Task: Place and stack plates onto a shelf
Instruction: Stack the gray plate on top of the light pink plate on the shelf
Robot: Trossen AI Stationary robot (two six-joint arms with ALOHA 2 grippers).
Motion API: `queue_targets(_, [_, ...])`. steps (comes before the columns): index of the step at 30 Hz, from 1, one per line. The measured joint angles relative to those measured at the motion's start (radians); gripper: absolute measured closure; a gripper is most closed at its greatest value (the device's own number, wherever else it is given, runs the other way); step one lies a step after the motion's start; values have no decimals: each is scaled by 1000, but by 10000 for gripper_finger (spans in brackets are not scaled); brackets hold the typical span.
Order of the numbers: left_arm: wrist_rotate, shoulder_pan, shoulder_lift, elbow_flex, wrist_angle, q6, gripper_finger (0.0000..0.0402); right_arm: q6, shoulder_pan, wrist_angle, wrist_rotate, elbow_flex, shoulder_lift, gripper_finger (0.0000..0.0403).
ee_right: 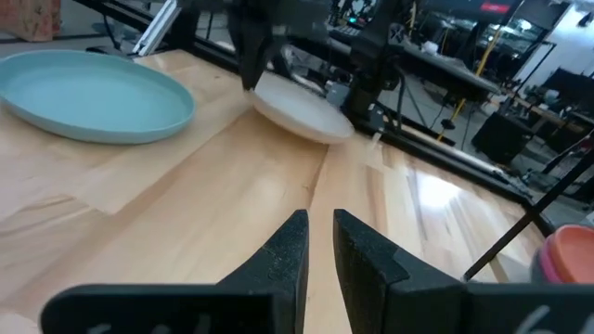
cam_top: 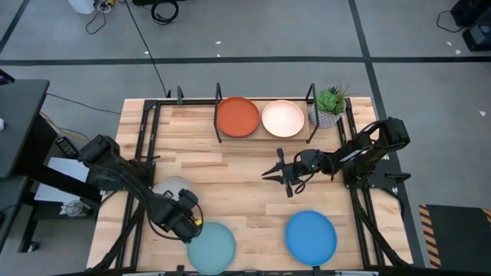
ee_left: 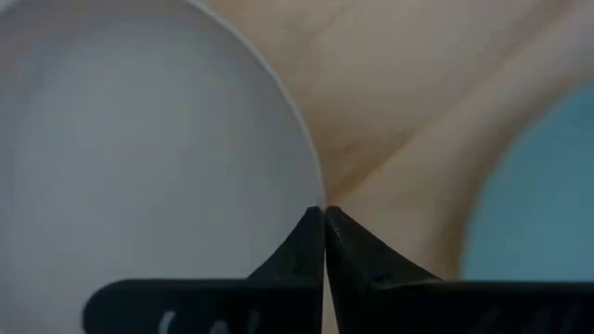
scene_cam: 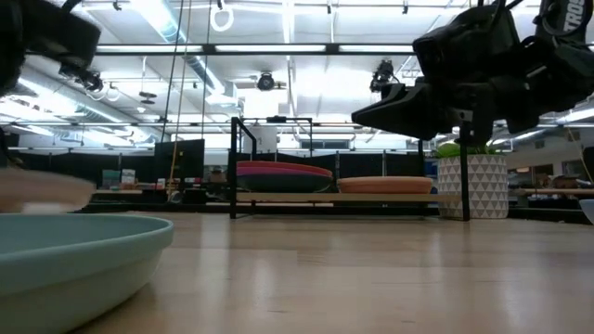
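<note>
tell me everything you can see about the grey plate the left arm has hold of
The grey plate is a round, shallow, plain pale-grey dish with a smooth matte face and thin rim. The left gripper is pinched shut on its rim. In the right wrist view it hangs tilted, lifted off the wooden table in the upper middle of the picture. The pale teal plate lies flat close beside it; whether the two touch cannot be told.

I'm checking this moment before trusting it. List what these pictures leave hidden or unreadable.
- Grey plate: in the high view the left gripper and its arm cover most of it.
- Pale teal plate: cut off by the low view's edge.
- Stacks on the shelf: the high view shows only the orange plate and cream plate on top; the low view is too coarse for a count.
</note>
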Motion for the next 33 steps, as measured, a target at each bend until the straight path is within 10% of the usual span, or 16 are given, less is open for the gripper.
queue_targets(8, [-102,37,-23,175,29,406,396,1,50,-15,25,0,0,344])
queue_targets(16, [-269,130,-23,272,142,927,396,35,157,-121,334,0,-58,344])
queue_targets(33, [-80,523,5,272,556,1756,394,346,333,-541,349,0,-210,344])
